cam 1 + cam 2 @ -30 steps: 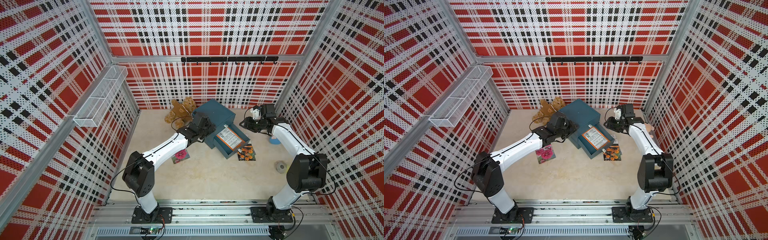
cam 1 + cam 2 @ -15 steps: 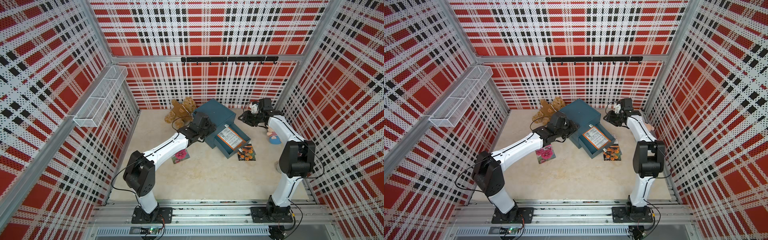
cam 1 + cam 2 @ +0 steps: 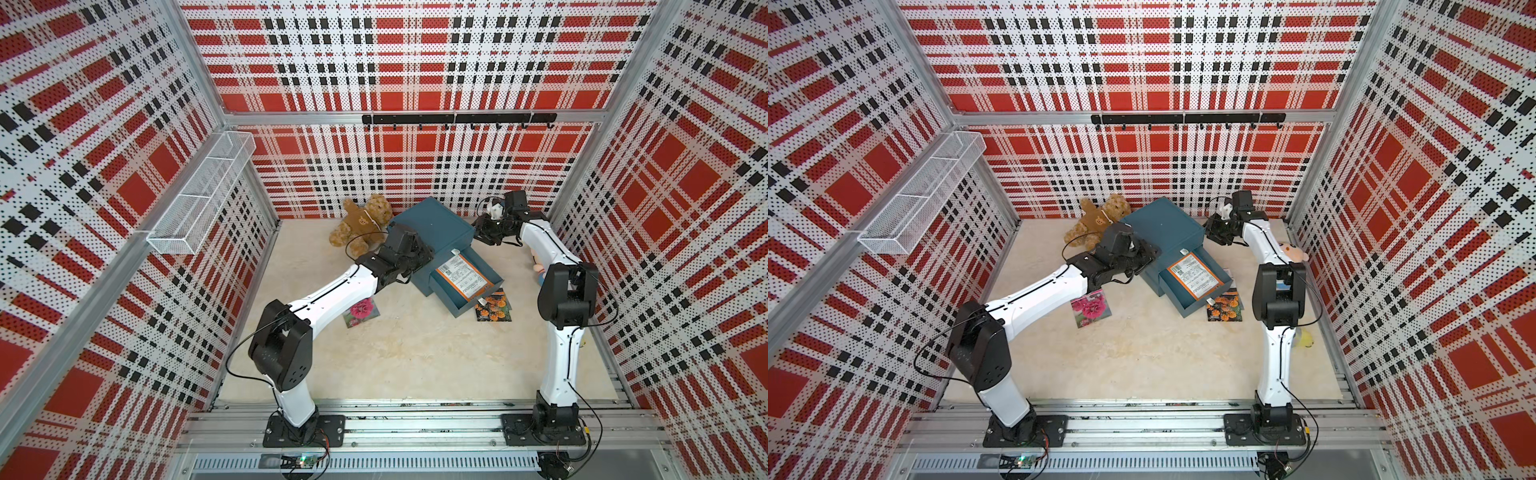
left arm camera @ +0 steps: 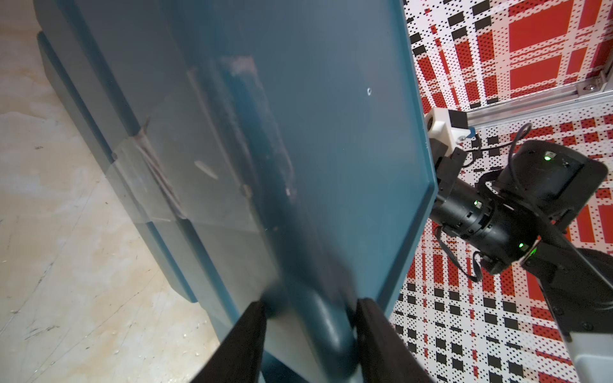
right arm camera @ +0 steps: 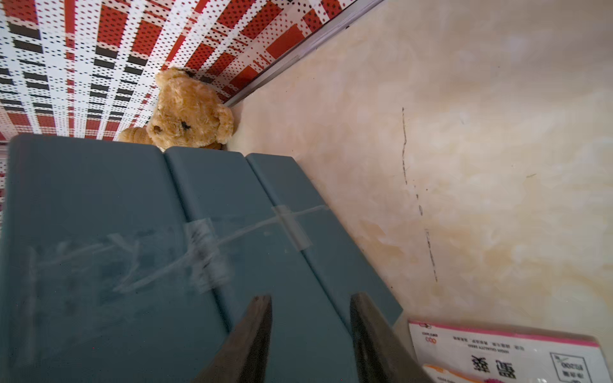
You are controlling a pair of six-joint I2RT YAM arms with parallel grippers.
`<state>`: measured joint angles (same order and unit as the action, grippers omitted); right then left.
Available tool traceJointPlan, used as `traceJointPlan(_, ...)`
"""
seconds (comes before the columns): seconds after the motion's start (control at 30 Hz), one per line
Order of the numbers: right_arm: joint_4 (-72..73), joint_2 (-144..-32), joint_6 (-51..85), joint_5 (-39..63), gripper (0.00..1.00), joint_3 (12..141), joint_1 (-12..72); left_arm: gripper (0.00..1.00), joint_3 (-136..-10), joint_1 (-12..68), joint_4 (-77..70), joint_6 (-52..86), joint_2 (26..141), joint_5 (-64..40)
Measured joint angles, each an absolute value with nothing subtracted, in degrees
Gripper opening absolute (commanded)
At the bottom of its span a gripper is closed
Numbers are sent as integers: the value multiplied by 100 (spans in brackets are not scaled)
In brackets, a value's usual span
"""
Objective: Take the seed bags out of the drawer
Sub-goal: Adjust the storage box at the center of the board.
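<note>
Orange-bordered seed bag (image 3: 464,277), white barcode label too tiny to read, is lying in the open drawer (image 3: 456,308). Pink-flower bag (image 3: 360,312) and orange-flower bag (image 3: 494,309) are sitting on the tabletop (image 3: 415,357). Left jaws are part open against the blue cabinet (image 3: 432,226); right jaws are hanging apart, grip unclear.

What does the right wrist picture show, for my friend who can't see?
A blue drawer cabinet, patched with clear tape, fills the view, two dark fingers apart over it. A tan teddy bear sits behind; a seed bag's white label peeks in.
</note>
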<state>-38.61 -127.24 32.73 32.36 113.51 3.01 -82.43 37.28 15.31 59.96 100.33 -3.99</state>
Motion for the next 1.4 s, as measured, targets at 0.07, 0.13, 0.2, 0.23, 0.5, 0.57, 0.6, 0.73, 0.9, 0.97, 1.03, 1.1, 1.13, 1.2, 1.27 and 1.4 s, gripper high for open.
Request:
traceJointPlan(0.07, -3767, -12682, 3269, 3225, 46, 11030, 292, 48, -8267, 3682, 1557, 5990, 10038, -456)
traceJointPlan(0.13, -3684, -12602, 3273, 3183, 46, 10593, 296, 48, -8289, 3632, 1601, 5977, 10047, -497)
traceJointPlan(0.2, -3634, -12492, 3277, 3173, 46, 10235, 294, 48, -8309, 3592, 1605, 5955, 10064, -541)
traceJointPlan(0.23, -3586, -12422, 3291, 3153, 46, 10062, 294, 48, -8311, 3564, 1601, 5946, 10071, -561)
traceJointPlan(0.5, -3247, -11762, 3229, 2954, 45, 9231, 517, 48, -8320, 3253, 1605, 5826, 10077, -545)
traceJointPlan(0.57, -3151, -11627, 3251, 2945, 45, 9050, 578, 48, -8307, 3148, 1597, 5802, 10064, -523)
traceJointPlan(0.6, -3138, -11561, 3269, 2947, 45, 8976, 615, 48, -8283, 3094, 1581, 5784, 10049, -517)
traceJointPlan(0.73, -3159, -11496, 3280, 2954, 46, 8908, 768, 48, -8119, 2915, 1487, 5732, 9937, -515)
traceJointPlan(0.9, -3164, -11493, 3417, 2985, 46, 8908, 899, 48, -8038, 2766, 1474, 5677, 9861, -515)
traceJointPlan(0.97, -3173, -11496, 3465, 2985, 46, 8910, 904, 48, -8038, 2766, 1472, 5673, 9859, -508)
traceJointPlan(1.03, -3194, -11496, 3509, 2978, 46, 8930, 904, 48, -8038, 2768, 1479, 5673, 9852, -506)
traceJointPlan(1.1, -3227, -11496, 3546, 2978, 47, 8965, 902, 49, -8038, 2768, 1496, 5675, 9839, -489)
traceJointPlan(1.13, -3245, -11496, 3555, 2980, 47, 8991, 897, 49, -8038, 2768, 1511, 5675, 9828, -480)
traceJointPlan(1.2, -3262, -11496, 3570, 3000, 48, 9030, 884, 49, -8038, 2770, 1562, 5675, 9806, -462)
traceJointPlan(1.27, -3273, -11496, 3568, 3046, 48, 9052, 816, 50, -8038, 2770, 1640, 5675, 9760, -449)
traceJointPlan(1.4, -3330, -11487, 3557, 3135, 48, 9050, 666, 50, -7996, 2766, 1872, 5677, 9601, -419)
